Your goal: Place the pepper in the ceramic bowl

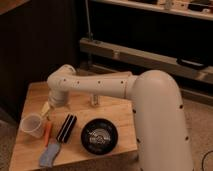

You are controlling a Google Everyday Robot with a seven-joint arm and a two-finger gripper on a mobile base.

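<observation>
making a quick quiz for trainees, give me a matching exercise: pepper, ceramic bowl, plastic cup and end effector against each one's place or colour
Things:
1. pepper
2. ceramic bowl
3. plastic cup
4. end effector

Descriptions:
A. glossy black, beside the black brush
B. over the wooden table, just behind the cup and pepper
C. orange, lying between the cup and the brush
D. translucent whitish, standing upright

Pairs: 1-C, 2-A, 3-D, 4-B
</observation>
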